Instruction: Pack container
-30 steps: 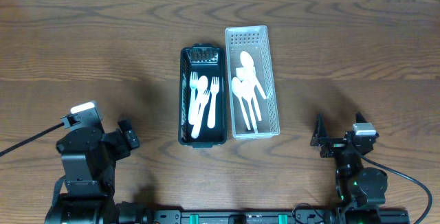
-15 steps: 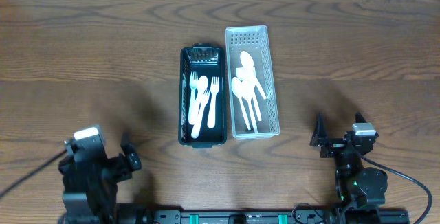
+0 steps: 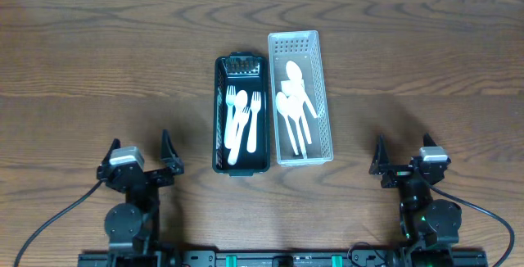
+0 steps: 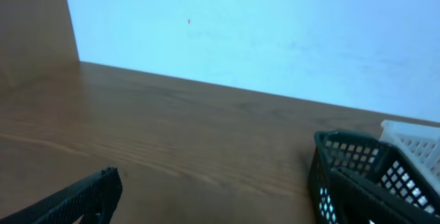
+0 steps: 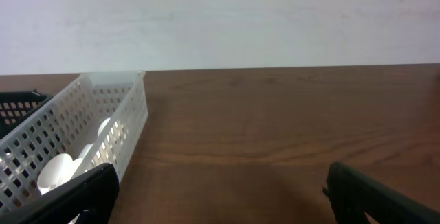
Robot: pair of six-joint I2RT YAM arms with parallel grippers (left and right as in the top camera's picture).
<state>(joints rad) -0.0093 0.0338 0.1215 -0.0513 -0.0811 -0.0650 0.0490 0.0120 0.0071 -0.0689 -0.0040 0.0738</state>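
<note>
Containers: black basket (image 3: pixel 241 66) and white basket (image 3: pixel 293 44), side by side at mid table (image 3: pixel 98 62).
Contents: forks (image 3: pixel 255 119) in black basket; spoons (image 3: pixel 293 111) in white basket.
Left end effector (image 3: pixel 137 142): released, empty, near left.
Right end effector (image 3: pixel 403 148): released, empty, near right.

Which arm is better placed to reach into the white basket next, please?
Probably the right: the right gripper sits open beside the white basket, while the left gripper would have to cross the black basket.
</note>
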